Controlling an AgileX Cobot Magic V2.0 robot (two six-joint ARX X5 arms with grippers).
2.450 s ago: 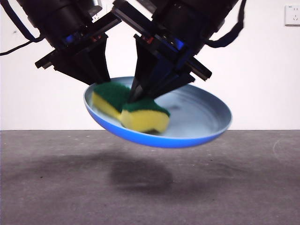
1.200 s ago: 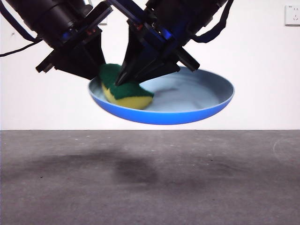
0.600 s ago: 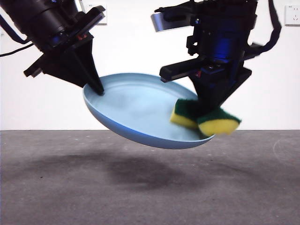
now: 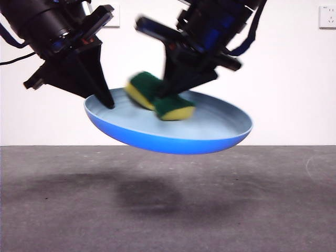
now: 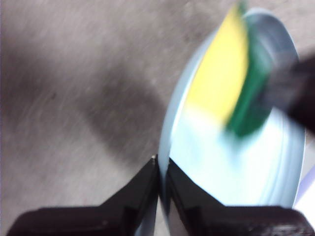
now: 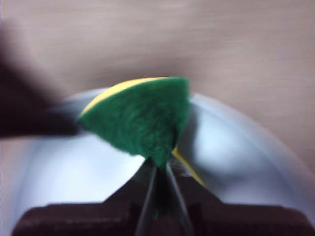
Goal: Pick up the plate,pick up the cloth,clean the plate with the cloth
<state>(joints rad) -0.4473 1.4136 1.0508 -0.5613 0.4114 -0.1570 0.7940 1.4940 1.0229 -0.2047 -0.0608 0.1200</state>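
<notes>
The grey, matte table (image 4: 168, 210) lies well below the raised items, bearing only their shadow. At left, the left gripper (image 4: 107, 101) is clamped tight on the rim of the plate (image 4: 210, 137), a shallow, smooth light-blue disc held airborne and tilted. Right of it, the right gripper (image 4: 167, 94) pinches the cloth (image 4: 157, 97), yellow foam with a green scouring face, folded against the plate's inner surface.
</notes>
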